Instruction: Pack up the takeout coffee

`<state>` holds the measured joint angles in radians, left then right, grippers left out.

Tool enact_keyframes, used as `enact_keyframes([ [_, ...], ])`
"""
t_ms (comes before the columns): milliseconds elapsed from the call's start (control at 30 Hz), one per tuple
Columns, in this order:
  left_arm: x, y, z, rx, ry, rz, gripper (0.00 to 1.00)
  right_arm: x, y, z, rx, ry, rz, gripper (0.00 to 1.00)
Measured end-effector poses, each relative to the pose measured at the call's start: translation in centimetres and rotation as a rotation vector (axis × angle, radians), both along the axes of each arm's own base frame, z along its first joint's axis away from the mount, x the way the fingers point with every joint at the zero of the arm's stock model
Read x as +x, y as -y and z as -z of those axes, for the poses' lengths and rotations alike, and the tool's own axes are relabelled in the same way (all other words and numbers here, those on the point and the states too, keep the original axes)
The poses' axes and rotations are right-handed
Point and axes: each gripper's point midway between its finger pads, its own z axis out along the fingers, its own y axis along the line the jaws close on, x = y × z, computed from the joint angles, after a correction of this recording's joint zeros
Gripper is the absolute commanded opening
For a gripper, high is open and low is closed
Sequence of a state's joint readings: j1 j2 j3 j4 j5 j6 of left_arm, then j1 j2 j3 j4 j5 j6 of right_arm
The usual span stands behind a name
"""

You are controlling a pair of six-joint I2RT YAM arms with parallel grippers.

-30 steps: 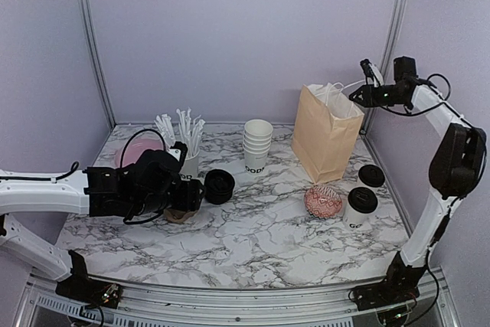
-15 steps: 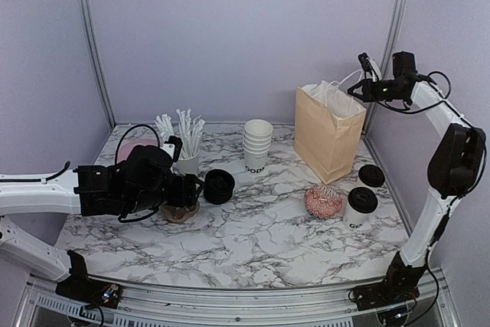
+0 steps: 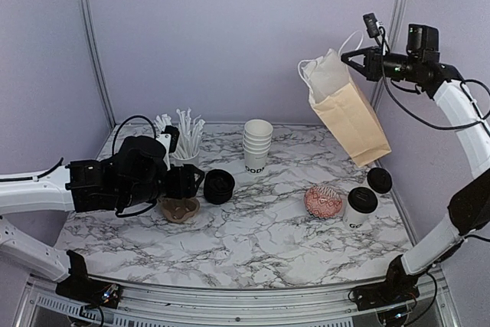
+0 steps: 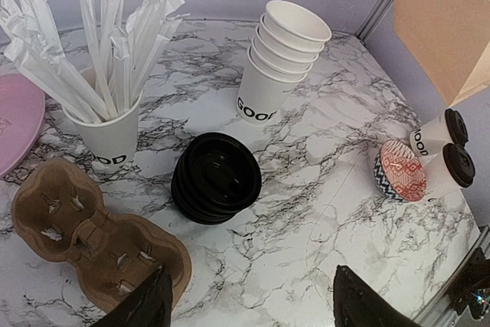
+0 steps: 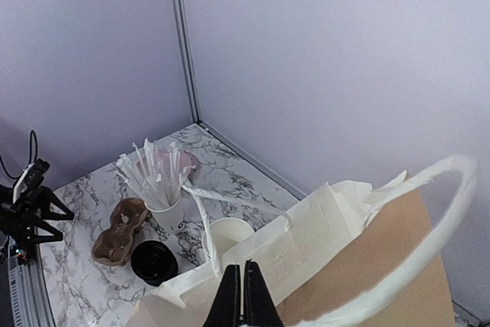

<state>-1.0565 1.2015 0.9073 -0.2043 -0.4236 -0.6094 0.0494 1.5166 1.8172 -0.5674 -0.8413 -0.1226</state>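
Two takeout coffee cups (image 3: 360,208) (image 3: 378,180), white with black lids, stand at the right edge of the table; the left wrist view shows them too (image 4: 452,168) (image 4: 436,134). The brown paper bag (image 3: 354,122) hangs tilted in the air above them, clear of the table. My right gripper (image 3: 346,57) is shut on its white-lined top edge (image 5: 306,243), the jaws (image 5: 243,290) pressed together. My left gripper (image 3: 191,184) hovers open at the left, roughly over the cup carrier, holding nothing.
A stack of lidless white cups (image 3: 257,145) stands mid-back, and a cup of wrapped straws (image 3: 186,143) is to its left. A black lid stack (image 3: 219,186) and a brown cup carrier (image 3: 179,208) lie by my left gripper. A red patterned bowl (image 3: 322,201) sits beside the coffees. A pink plate (image 4: 11,120) lies far left.
My right gripper closed on the bag's top and lifted it off the table, up and to the right, tilting it. My left arm rose a little, uncovering the cup carrier.
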Motion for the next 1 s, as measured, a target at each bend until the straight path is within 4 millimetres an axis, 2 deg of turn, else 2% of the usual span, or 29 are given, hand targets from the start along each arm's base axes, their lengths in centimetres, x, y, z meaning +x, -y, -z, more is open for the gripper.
enact_keyframes([
  [133, 0.0, -0.3, -1.7, -0.032, 0.032, 0.001, 0.72, -3.7, -3.3, -0.3, 0.005, 0.018, -0.103, 0.00],
  [267, 0.0, -1.1, -3.3, -0.054, 0.072, -0.019, 0.72, -6.2, -5.6, 0.3, 0.005, 0.009, -0.186, 0.00],
  [500, 0.1, -3.3, -5.6, -0.073, 0.137, -0.080, 0.73, -9.3, -8.9, 3.2, -0.014, -0.047, -0.358, 0.00],
  [633, 0.0, -4.9, -6.7, -0.076, 0.167, -0.120, 0.73, -11.7, -10.7, 5.2, -0.026, -0.086, -0.483, 0.00],
  [833, -0.1, -6.6, -7.2, -0.063, 0.185, -0.163, 0.73, -15.5, -13.0, 7.5, -0.054, -0.115, -0.651, 0.00],
  [1000, -0.1, -7.4, -5.8, -0.006, 0.153, -0.185, 0.73, -18.2, -14.3, 8.1, -0.072, -0.107, -0.757, 0.00],
])
